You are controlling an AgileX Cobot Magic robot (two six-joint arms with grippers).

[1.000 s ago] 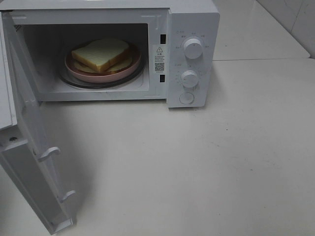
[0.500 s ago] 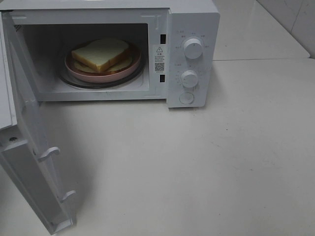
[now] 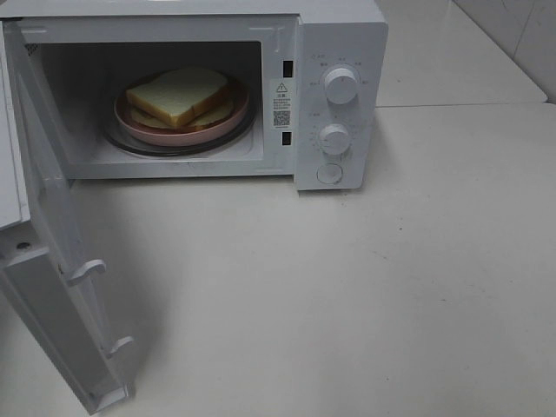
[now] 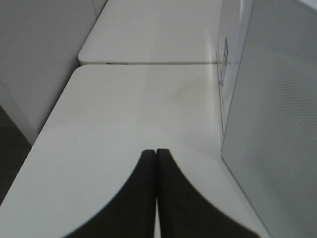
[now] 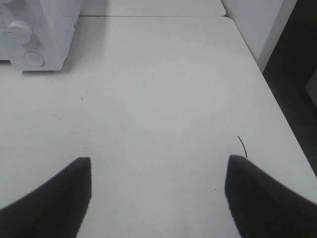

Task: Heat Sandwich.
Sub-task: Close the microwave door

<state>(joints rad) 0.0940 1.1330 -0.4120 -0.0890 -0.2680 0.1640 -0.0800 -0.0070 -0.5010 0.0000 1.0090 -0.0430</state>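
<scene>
I am seeing my left gripper (image 4: 156, 151) pressing fully closed on nothing. The thick pale bread sandwich is lying on a round pink plate (image 3: 146, 132) inside the open white metal microwave (image 3: 340, 35), far left. My right gripper (image 5: 158, 159) is hanging wide apart, empty, over the white table (image 5: 163, 89).

A pale cream table (image 3: 365, 295) fills the high view, its top matt and plain. A white microwave (image 3: 340, 35) stands directly on it at the far left, base flat on the top. Its door (image 3: 52, 287) is swung open over the table's left part, and a soft shadow lies on the top beside it. Behind, a thin seam (image 3: 460, 105) divides this table from a second pale top (image 3: 434, 61) butted against its far edge. In the right wrist view a small dark curved mark (image 5: 241, 145) shows on the table near its edge
</scene>
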